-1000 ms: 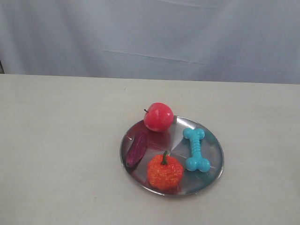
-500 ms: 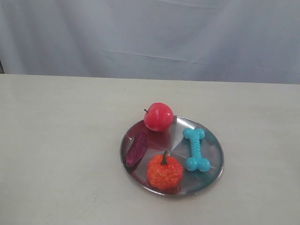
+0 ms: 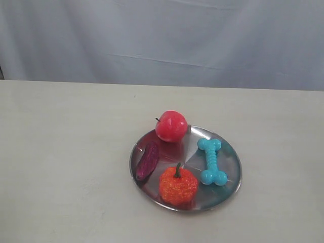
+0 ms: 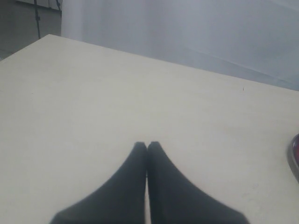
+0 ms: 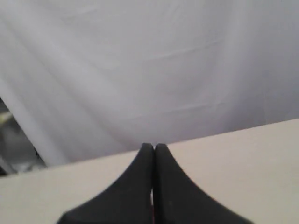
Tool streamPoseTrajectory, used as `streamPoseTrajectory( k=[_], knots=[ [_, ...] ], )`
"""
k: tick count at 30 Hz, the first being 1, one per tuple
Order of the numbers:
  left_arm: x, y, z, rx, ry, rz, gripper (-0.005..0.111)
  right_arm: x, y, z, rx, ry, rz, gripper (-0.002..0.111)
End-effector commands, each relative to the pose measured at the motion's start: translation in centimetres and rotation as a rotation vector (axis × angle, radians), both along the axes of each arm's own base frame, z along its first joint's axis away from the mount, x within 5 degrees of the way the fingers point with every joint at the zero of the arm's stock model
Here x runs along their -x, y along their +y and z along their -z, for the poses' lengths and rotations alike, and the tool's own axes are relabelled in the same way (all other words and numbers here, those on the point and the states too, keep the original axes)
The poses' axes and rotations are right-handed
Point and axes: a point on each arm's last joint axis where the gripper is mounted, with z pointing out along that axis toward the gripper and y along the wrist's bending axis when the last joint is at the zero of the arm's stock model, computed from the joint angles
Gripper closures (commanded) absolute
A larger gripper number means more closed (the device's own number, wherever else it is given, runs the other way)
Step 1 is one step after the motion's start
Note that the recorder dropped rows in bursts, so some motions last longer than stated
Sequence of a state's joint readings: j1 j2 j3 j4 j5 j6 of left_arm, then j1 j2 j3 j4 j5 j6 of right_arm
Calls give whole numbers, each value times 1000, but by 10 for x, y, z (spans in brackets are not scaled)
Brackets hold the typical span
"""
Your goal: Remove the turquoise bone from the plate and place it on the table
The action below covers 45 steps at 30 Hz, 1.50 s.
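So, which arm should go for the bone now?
Right, probably. In the exterior view the bone lies on the right side of the plate, the side the right fingers work from. They and the left fingers are both shut, holding nothing.

This is looking like a robot test bench in a lab or studio, not a lived-in room. A plain beige table (image 3: 61, 152) is standing against a creased pale grey cloth backdrop (image 3: 162, 40) that is screening off the space behind. 1 shiny plate (image 3: 217, 195) is holding 4 bright toy props, a red toy apple (image 3: 171, 125) among them. In the left wrist view, thin upright poles (image 4: 37, 18) are showing in a dim gap past the cloth's edge.
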State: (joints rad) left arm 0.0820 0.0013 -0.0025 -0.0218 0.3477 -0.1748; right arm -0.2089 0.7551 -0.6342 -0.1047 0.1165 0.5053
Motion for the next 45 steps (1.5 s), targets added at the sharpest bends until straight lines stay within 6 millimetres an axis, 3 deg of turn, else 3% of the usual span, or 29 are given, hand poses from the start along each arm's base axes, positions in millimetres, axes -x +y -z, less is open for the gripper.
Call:
streamPoseTrajectory(
  k=[1,8,15,23,25,29,32,38,45],
  knots=[
    [0,0,0,8,-5,4,107,-68,7,-10,140,350,-133,109],
    [0,0,0,8,-5,4,107,-158,9,-13,192,744,-223,109],
    [0,0,0,8,-5,4,107,-207,8,22,170,875,-256,109],
    [0,0,0,8,-5,4,107,-232,7,102,154,1157,-320,108],
    [0,0,0,6,-4,5,107,-237,9,120,125,1198,-335,98],
    [0,0,0,6,-4,5,107,-247,15,149,119,1233,-363,65],
    [0,0,0,6,-4,5,107,-252,26,163,137,1242,-392,51],
    [0,0,0,6,-4,5,107,-260,46,180,158,1222,-423,51],
    [0,0,0,6,-4,5,107,-260,46,186,128,1239,-387,51]
  ],
)
